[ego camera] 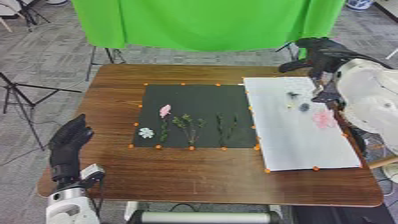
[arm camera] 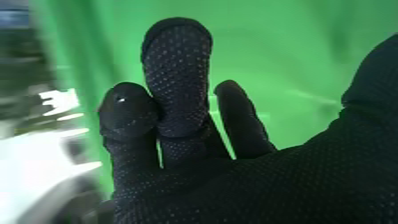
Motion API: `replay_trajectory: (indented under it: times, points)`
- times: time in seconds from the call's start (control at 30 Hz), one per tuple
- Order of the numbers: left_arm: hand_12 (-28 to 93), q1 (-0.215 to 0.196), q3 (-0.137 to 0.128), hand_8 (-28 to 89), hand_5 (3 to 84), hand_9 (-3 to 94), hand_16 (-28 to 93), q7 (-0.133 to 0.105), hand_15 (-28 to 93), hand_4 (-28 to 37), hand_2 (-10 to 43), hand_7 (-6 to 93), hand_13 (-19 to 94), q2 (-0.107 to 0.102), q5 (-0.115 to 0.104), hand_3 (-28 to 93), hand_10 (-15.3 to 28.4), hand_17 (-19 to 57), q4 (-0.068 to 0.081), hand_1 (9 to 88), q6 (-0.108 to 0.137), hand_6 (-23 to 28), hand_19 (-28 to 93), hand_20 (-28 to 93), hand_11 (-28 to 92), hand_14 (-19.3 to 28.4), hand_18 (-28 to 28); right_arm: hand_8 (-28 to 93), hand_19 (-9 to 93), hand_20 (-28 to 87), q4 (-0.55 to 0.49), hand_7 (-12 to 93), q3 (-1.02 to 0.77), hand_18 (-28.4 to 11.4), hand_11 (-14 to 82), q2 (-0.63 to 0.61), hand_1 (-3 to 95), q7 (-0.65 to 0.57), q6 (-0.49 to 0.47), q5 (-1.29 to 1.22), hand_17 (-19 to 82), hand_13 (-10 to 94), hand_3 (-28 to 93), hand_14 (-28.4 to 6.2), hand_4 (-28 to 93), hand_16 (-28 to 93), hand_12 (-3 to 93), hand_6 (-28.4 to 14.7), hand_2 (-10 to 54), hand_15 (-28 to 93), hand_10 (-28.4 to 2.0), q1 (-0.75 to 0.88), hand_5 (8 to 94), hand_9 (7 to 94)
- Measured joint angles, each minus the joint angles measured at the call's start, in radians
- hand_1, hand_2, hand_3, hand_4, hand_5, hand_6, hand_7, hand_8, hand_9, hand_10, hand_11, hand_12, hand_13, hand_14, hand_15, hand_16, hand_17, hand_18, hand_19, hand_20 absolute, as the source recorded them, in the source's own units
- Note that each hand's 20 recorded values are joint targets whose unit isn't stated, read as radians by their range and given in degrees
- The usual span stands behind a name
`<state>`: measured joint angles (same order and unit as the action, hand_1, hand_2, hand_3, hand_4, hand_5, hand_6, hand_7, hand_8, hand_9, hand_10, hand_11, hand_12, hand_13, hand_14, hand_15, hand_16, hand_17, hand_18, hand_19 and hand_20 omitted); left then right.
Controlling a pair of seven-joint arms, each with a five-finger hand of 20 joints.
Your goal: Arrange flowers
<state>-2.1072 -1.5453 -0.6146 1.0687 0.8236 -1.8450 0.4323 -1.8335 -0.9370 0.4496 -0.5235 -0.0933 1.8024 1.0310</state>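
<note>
In the head view my right hand (ego camera: 327,56) is over the table's far right corner, above the far end of the white sheet (ego camera: 298,135), its fingers spread and holding nothing. My right hand (arm camera: 178,130) stands with loose, parted fingers in the right wrist view. A black mat (ego camera: 191,92) bears a pink flower (ego camera: 165,111), a white flower (ego camera: 146,133), leafy green sprigs (ego camera: 187,125) and thin dark green stems (ego camera: 222,131). On the white sheet are pink petals (ego camera: 322,119) and small dark pieces (ego camera: 304,107). My left hand (ego camera: 69,137) rests open beside the table's left edge.
Orange dots edge the mat and sheet on the brown table (ego camera: 187,175). Behind the table hangs a green cloth (ego camera: 213,25). A black tripod (ego camera: 27,95) stands on the floor at the left.
</note>
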Motion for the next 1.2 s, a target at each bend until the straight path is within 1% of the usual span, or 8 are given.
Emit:
replay_trajectory:
  times: [0.2,0.4,0.6,0.73,0.9,0.97,1.03,1.2]
  points:
    - [12,0.0,0.0,-13,46.6,29.9,-1,0.008,15,-11.5,-9.5,29.9,32,0.0,0.001,69,9.0,23.9,0.0,57.1,0.004,-1.3,9,32,27,10.3,9.5,-3,93,43,0.088,3,-0.073,-18.2,4.2,-0.011,17.5,-0.072,-0.005,0.007,54,81,58,-8.8,-24,24,14.0,-4.9,-9.5,59,-21.5,0.125,34.9,40.2]
    - [12,-0.005,-0.008,-13,47.8,31.9,-1,0.027,16,-12.4,-9.1,29.3,32,0.008,0.012,69,9.5,22.3,-0.004,56.4,0.001,-2.0,7,31,27,10.7,9.3,-4,93,43,0.109,4,-0.174,-18.2,4.7,0.007,18.9,-0.104,-0.017,0.002,55,82,58,-8.4,-23,24,14.5,-4.7,-9.5,59,-21.2,0.272,36.5,42.0]
    - [12,-0.038,-0.037,-13,48.1,32.5,-1,0.085,16,-12.6,-8.8,28.9,32,0.034,0.037,69,9.6,21.7,-0.038,55.3,-0.024,-2.1,7,29,27,10.8,9.2,-5,93,47,0.153,8,-0.164,-17.8,6.5,0.019,23.3,-0.132,-0.013,0.002,56,83,61,-7.6,-21,24,16.7,-3.7,-9.5,62,-19.1,0.322,40.0,48.2]
    - [13,-0.033,-0.033,-13,48.4,32.6,-1,0.076,16,-12.6,-8.8,28.6,32,0.03,0.03,70,9.7,21.3,-0.035,54.4,-0.027,-1.9,8,29,27,10.8,9.1,-7,93,53,0.169,12,-0.158,-16.4,9.2,0.024,32.0,-0.135,0.025,0.004,60,85,65,-5.7,-21,24,19.1,-1.6,-9.5,65,-16.9,0.35,44.9,57.4]
    - [13,-0.018,-0.031,-13,48.4,32.7,-1,0.073,16,-12.4,-8.9,28.6,32,0.03,0.024,70,9.7,20.6,-0.027,52.9,-0.036,-1.9,8,29,27,10.9,9.2,-10,93,57,0.176,19,-0.12,-15.2,15.8,0.027,42.1,-0.137,0.233,0.027,63,89,68,-3.7,-22,24,19.0,2.0,-9.5,66,-13.9,0.379,57.1,69.4]
    - [13,-0.014,-0.033,-13,48.5,32.7,-1,0.076,16,-12.5,-8.9,28.3,32,0.033,0.024,70,9.7,20.3,-0.025,52.6,-0.043,-1.8,9,28,27,11.0,9.3,-8,93,60,0.18,21,-0.109,-15.0,18.1,0.031,45.6,-0.137,0.281,0.035,65,90,68,-2.9,-23,25,19.3,3.5,-9.5,67,-13.0,0.382,61.1,74.0]
    - [13,-0.012,-0.036,-13,48.5,32.8,-1,0.078,16,-12.6,-9.0,28.1,32,0.037,0.025,70,9.7,20.1,-0.024,52.4,-0.048,-1.8,9,28,27,11.0,9.3,0,93,62,0.183,22,-0.106,-14.8,18.4,0.034,50.2,-0.135,0.293,0.04,66,90,65,-2.4,-24,25,21.9,3.9,-9.5,69,-12.3,0.385,64.7,78.5]
    - [13,-0.01,-0.025,-12,48.5,32.8,-1,0.07,16,-12.6,-8.9,27.4,32,0.026,0.023,70,9.6,19.7,-0.024,51.9,-0.038,-1.7,9,27,27,11.0,9.3,5,93,62,0.183,23,-0.113,-14.8,13.9,0.041,57.9,-0.122,0.294,0.014,67,92,59,-1.8,-23,25,31.7,3.1,-9.5,69,-10.5,0.399,75.2,88.2]
